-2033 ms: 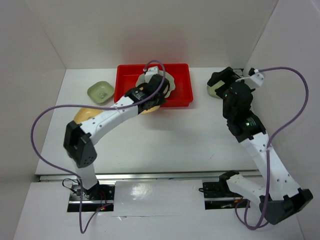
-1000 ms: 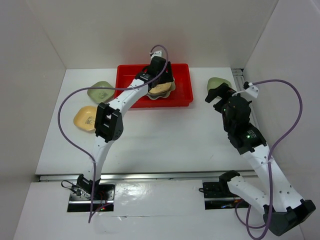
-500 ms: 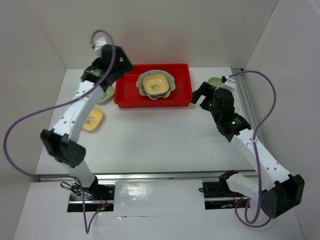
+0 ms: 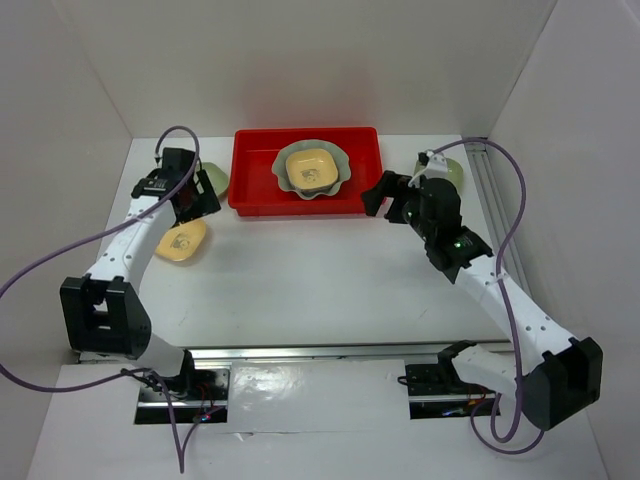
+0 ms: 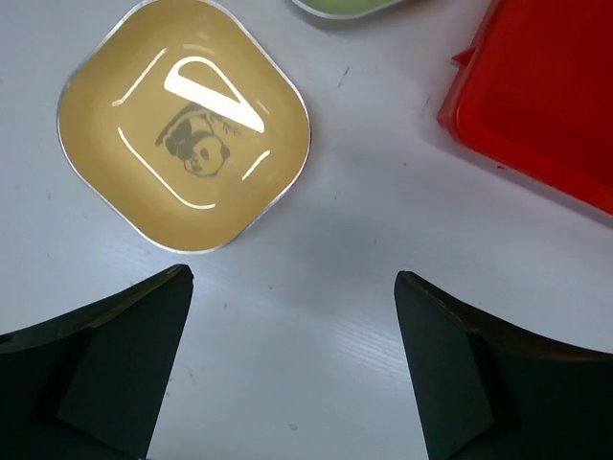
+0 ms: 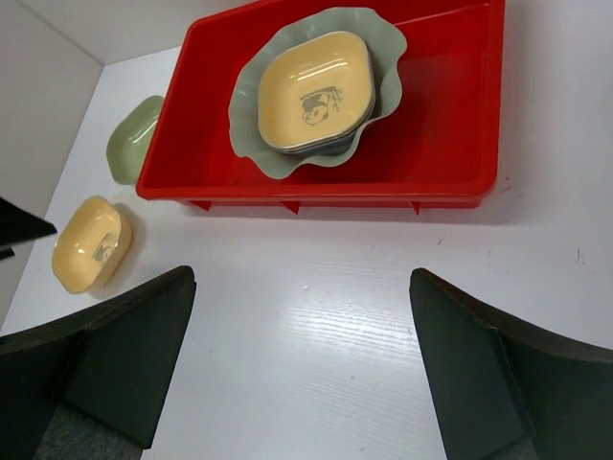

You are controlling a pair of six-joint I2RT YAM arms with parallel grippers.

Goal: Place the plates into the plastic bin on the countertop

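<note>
We see the countertop [image 4: 300, 280] boxed in by white walls [image 4: 90, 80] at left, far and right. An open stretch of counter runs between the two arms, from the bin's near side back to the bases.

The left arm [image 4: 130, 245] goes up along the left wall, with its elbow low by the near edge and its wrist angled in toward the bin. The right arm [image 4: 490, 285] runs diagonally from the near-right corner to the bin's right end.

The left gripper [image 5: 292, 287] hangs over the counter just off the bin's near-left corner, jaws spread wide with nothing between them. The right gripper [image 6: 302, 283] hangs over bare counter near the bin's near-right corner, also wide and carrying nothing.

The red bin [image 4: 365, 165] sits at the far middle, its long side parallel to the far wall, with clear gaps to both side walls.

- **In the bin:** The big plate [image 6: 251, 134], pale green and scalloped, lies flat near the centre. The stacked yellow dish [image 6: 316, 91] sits in its middle. Layered rims show under it, but we can't tell how many or what colour.
- **On the counter:**
  - The loose yellow dish [image 5: 184, 134] is upright, left of the bin and apart from it, just ahead of the left fingers.
  - The green dish [image 6: 132, 139] is just beside the bin's left end.
  - The pale dish [image 4: 450, 170] is right of the bin, partly hidden behind the right wrist.
</note>
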